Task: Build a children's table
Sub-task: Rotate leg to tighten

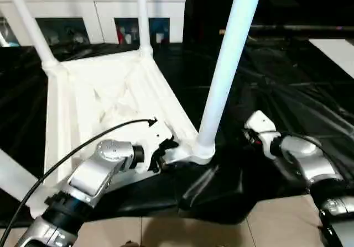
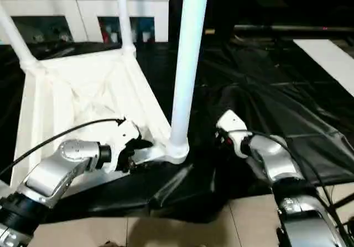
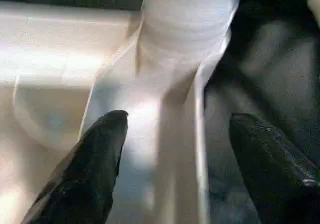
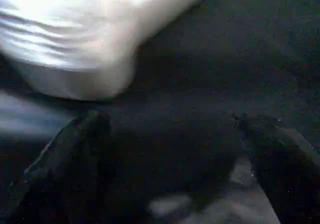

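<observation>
Legs stand upright; my left claw (image 1: pixel 160 150), spread, straddles the table (image 1: pixel 105 100) rim beside the near leg (image 1: pixel 224 73); right claw (image 4: pixel 165 159), spread and empty, sits opposite.

Hidden and cut off

The near leg (image 1: pixel 227 64) and two far legs (image 1: pixel 142 15) run out past the head views' top edge. The left arm (image 1: pixel 94 175) covers part of the tabletop's (image 1: pixel 110 98) near rim. In the right wrist view, the white corner socket (image 4: pixel 75 43) is smeared by blur, its edges unreadable.
</observation>
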Available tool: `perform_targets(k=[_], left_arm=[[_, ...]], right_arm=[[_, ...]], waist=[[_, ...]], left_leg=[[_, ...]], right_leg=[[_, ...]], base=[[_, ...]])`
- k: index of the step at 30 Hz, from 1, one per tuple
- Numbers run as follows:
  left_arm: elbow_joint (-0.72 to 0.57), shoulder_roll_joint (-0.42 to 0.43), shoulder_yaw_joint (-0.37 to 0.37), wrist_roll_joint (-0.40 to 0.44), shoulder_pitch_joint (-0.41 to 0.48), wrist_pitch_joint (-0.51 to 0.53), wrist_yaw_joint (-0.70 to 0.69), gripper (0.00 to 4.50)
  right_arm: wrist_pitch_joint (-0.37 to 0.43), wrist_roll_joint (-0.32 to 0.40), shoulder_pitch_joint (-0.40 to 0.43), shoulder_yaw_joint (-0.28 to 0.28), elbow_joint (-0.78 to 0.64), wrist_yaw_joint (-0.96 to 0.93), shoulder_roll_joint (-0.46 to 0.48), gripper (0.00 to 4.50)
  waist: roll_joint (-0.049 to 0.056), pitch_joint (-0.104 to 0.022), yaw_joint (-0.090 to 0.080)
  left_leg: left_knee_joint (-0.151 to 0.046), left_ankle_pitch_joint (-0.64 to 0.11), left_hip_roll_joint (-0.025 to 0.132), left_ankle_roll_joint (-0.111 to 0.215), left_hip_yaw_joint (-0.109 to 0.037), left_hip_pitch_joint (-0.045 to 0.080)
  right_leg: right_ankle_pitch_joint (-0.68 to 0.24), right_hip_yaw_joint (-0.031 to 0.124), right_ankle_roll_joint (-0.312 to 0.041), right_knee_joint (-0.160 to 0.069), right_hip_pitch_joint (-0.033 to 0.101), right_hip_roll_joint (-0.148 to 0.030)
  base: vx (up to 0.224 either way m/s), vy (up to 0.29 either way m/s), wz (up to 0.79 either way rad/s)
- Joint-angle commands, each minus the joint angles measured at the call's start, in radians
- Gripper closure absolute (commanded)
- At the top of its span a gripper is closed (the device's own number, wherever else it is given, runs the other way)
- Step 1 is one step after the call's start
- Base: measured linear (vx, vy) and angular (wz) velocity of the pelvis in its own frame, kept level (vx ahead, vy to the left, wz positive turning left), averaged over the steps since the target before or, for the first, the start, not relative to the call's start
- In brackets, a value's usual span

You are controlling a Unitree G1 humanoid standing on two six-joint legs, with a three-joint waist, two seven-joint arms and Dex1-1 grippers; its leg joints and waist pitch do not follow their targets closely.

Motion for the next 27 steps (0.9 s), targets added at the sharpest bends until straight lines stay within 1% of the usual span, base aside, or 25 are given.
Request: perform_targets(k=[1, 2, 3, 4, 5, 6, 8, 9, 12, 14, 17, 19, 21, 22, 23, 24, 27], left_arm=[[-0.015, 0.009, -0.004, 0.018, 0.001, 0.032, 0.012, 1.22], [-0.023, 0.016, -0.002, 0.019, 0.002, 0.041, 0.014, 1.22], [-0.025, 0.018, -0.001, 0.02, 0.003, 0.044, 0.014, 1.51], [-0.03, 0.023, -0.001, 0.02, 0.004, 0.05, 0.014, 1.58], [-0.034, 0.028, -0.002, 0.021, 0.005, 0.057, 0.014, 1.63], [-0.038, 0.033, -0.006, 0.022, 0.008, 0.063, 0.008, 1.63], [-0.038, 0.035, -0.009, 0.023, 0.014, 0.069, 0.003, 1.71], [-0.038, 0.033, -0.009, 0.024, 0.016, 0.071, 0.0, 1.99], [-0.035, 0.029, -0.006, 0.023, 0.017, 0.078, -0.001, 2.07], [-0.032, 0.03, -0.006, 0.021, 0.016, 0.081, -0.004, 2.47], [-0.018, 0.032, -0.006, 0.018, 0.014, 0.083, -0.012, 2.55], [0.004, 0.029, -0.01, 0.015, 0.012, 0.08, -0.023, 2.86], [0.015, 0.026, -0.012, 0.016, 0.011, 0.077, -0.024, 2.93], [0.02, 0.024, -0.013, 0.018, 0.01, 0.075, -0.025, 3.08], [0.025, 0.024, -0.015, 0.02, 0.008, 0.075, -0.026, 3.19], [0.034, 0.022, -0.016, 0.022, 0.005, 0.073, -0.026, 3.29], [0.042, 0.022, -0.02, 0.025, 0.002, 0.073, -0.03, 3.41]], right_arm=[[0.043, 0.051, 0.01, 0.012, -0.092, 0.07, -0.022, 0.0], [0.068, 0.082, 0.027, 0.019, -0.143, 0.107, -0.034, 0.0], [0.074, 0.089, 0.031, 0.021, -0.154, 0.115, -0.037, 0.0], [0.092, 0.108, 0.041, 0.025, -0.185, 0.136, -0.044, 0.0], [0.114, 0.121, 0.053, 0.026, -0.219, 0.157, -0.05, 0.0], [0.137, 0.134, 0.065, 0.029, -0.253, 0.18, -0.058, 0.0], [0.158, 0.141, 0.079, 0.032, -0.288, 0.197, -0.065, 0.0], [0.178, 0.148, 0.088, 0.031, -0.313, 0.198, -0.07, 0.0], [0.215, 0.157, 0.105, 0.028, -0.358, 0.193, -0.078, 0.0], [0.223, 0.16, 0.108, 0.028, -0.369, 0.191, -0.08, 0.0], [0.243, 0.166, 0.114, 0.025, -0.394, 0.177, -0.079, 0.0], [0.258, 0.162, 0.112, 0.024, -0.404, 0.163, -0.068, 0.0], [0.259, 0.157, 0.111, 0.025, -0.405, 0.156, -0.062, 0.0], [0.261, 0.155, 0.11, 0.027, -0.407, 0.151, -0.061, 0.0], [0.265, 0.157, 0.109, 0.028, -0.409, 0.149, -0.061, 0.0], [0.267, 0.158, 0.109, 0.028, -0.41, 0.146, -0.061, 0.0], [0.269, 0.159, 0.108, 0.028, -0.411, 0.144, -0.061, 0.0]], waist=[[-0.003, -0.065, 0.004], [-0.003, -0.064, 0.002], [-0.003, -0.063, 0.003], [-0.001, -0.061, 0.001], [-0.001, -0.061, 0.003], [-0.002, -0.06, 0.003], [0.002, -0.062, 0.005], [0.0, -0.062, 0.005], [0.003, -0.063, 0.005], [0.002, -0.064, 0.006], [0.003, -0.063, 0.006], [0.004, -0.063, 0.007], [0.003, -0.062, 0.006], [0.003, -0.062, 0.006], [0.005, -0.062, 0.006], [0.004, -0.062, 0.007], [0.004, -0.061, 0.007]], left_leg=[[-0.072, -0.264, 0.011, 0.075, 0.0, 0.012], [-0.073, -0.273, 0.009, 0.072, 0.001, 0.011], [-0.074, -0.282, 0.011, 0.068, 0.0, 0.012], [-0.076, -0.3, 0.01, 0.061, -0.001, 0.014], [-0.075, -0.319, 0.011, 0.053, 0.0, 0.018], [-0.076, -0.321, 0.01, 0.051, -0.002, 0.017], [-0.077, -0.309, 0.011, 0.046, -0.004, 0.015], [-0.077, -0.305, 0.01, 0.043, -0.004, 0.014], [-0.077, -0.29, 0.009, 0.041, -0.004, 0.014], [-0.076, -0.284, 0.009, 0.041, -0.004, 0.013], [-0.077, -0.295, 0.009, 0.039, -0.004, 0.014], [-0.077, -0.298, 0.008, 0.035, -0.005, 0.014], [-0.079, -0.31, 0.008, 0.031, -0.005, 0.014], [-0.078, -0.314, 0.008, 0.029, -0.005, 0.015], [-0.078, -0.317, 0.008, 0.028, -0.005, 0.016], [-0.078, -0.316, 0.008, 0.026, -0.006, 0.015], [-0.079, -0.322, 0.008, 0.025, -0.005, 0.015]], right_leg=[[-0.181, 0.021, -0.215, -0.076, 0.051, -0.023], [-0.196, 0.02, -0.217, -0.078, 0.05, -0.022], [-0.214, 0.021, -0.213, -0.08, 0.05, -0.023], [-0.249, 0.021, -0.208, -0.083, 0.048, -0.023], [-0.278, 0.022, -0.204, -0.087, 0.043, -0.024], [-0.284, 0.022, -0.202, -0.087, 0.045, -0.024], [-0.268, 0.022, -0.199, -0.085, 0.045, -0.025], [-0.266, 0.022, -0.199, -0.085, 0.045, -0.025], [-0.235, 0.022, -0.206, -0.082, 0.046, -0.024], [-0.225, 0.023, -0.207, -0.082, 0.047, -0.025], [-0.241, 0.023, -0.205, -0.084, 0.046, -0.025], [-0.25, 0.023, -0.201, -0.085, 0.046, -0.025], [-0.276, 0.022, -0.192, -0.087, 0.045, -0.026], [-0.288, 0.023, -0.189, -0.089, 0.043, -0.027], [-0.291, 0.023, -0.188, -0.089, 0.043, -0.027], [-0.291, 0.023, -0.185, -0.089, 0.044, -0.027], [-0.305, 0.023, -0.179, -0.091, 0.043, -0.027]], base=[[0.0, 0.0, 0.0], [0.0, 0.0, 0.0], [0.0, 0.0, 0.0], [0.0, 0.0, 0.0], [0.0, 0.0, 0.0], [0.0, 0.0, 0.0], [0.0, 0.0, 0.0], [0.0, 0.0, 0.0], [0.0, 0.0, 0.0], [0.0, 0.0, 0.0], [0.0, 0.0, 0.0], [0.0, 0.0, 0.0], [0.0, 0.0, 0.0], [0.0, 0.0, 0.0], [0.0, 0.0, 0.0], [0.0, 0.0, 0.0], [0.0, 0.0, 0.0]])
